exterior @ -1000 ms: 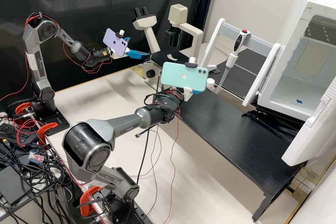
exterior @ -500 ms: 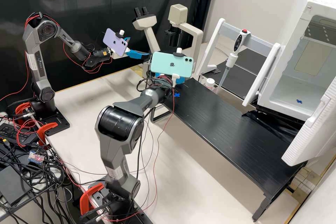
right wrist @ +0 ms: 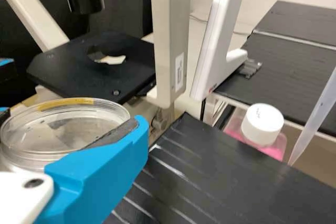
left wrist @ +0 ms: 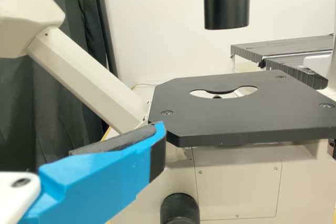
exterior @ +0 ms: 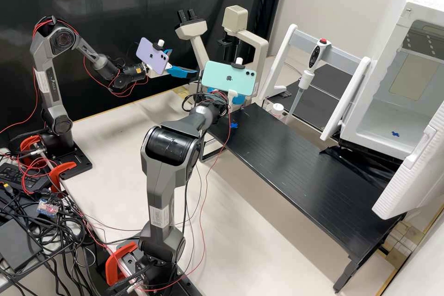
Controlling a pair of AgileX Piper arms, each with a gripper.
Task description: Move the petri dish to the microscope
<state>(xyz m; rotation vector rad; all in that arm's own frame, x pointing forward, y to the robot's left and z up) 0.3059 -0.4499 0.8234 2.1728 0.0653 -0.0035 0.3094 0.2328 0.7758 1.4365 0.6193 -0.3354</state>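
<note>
In the high view, the left gripper (exterior: 184, 62) is spread open beside the microscope (exterior: 191, 30), and the right gripper (exterior: 238, 100) is poised by the black rack (exterior: 296, 166). In the left wrist view, the stage (left wrist: 231, 119) is framed. In the right wrist view, the petri dish (right wrist: 65, 124) is clasped, near the stage!

The right arm (exterior: 159, 187), with a green phone (exterior: 226, 78) on it, is near the microscope (exterior: 237, 18), and the left arm (exterior: 54, 88) has a purple phone (exterior: 152, 57) on it.
</note>
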